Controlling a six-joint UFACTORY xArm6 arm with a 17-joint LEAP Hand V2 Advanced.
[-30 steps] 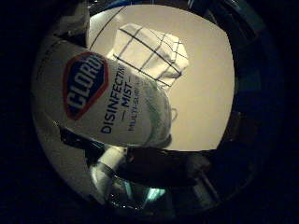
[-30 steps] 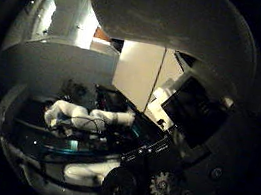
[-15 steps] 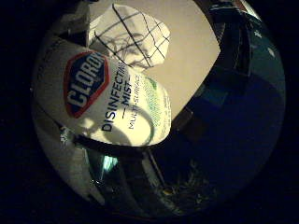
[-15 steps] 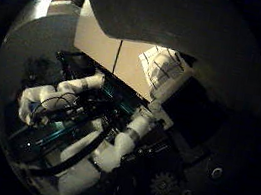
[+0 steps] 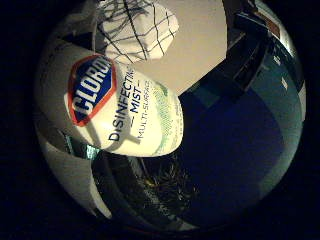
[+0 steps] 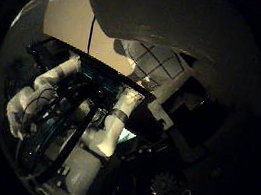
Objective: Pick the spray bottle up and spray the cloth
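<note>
A white spray bottle (image 5: pixel 120 110) with a red-and-blue label lies close against the palm and fills much of the little finger side view. My hand (image 6: pixel 110 124) is shut on it, with white and black fingers (image 6: pixel 41 87) curled under its body. The bottle is held in the air above the beige table (image 5: pixel 205 45). The cloth (image 5: pixel 137 30), white with a black grid pattern, lies rumpled on that table beyond the bottle. The thumb side view also shows the cloth (image 6: pixel 156 64), past the bottle's shaded underside. The bottle's spray head is hidden.
The table's edge runs diagonally beside the bottle, with blue floor (image 5: pixel 235 145) below it. Dark furniture (image 5: pixel 250 45) stands off the table's far side.
The whole picture has swung, so the hand has turned with the bottle still in it. The cloth now also shows in the thumb side view, and more blue floor is in sight.
</note>
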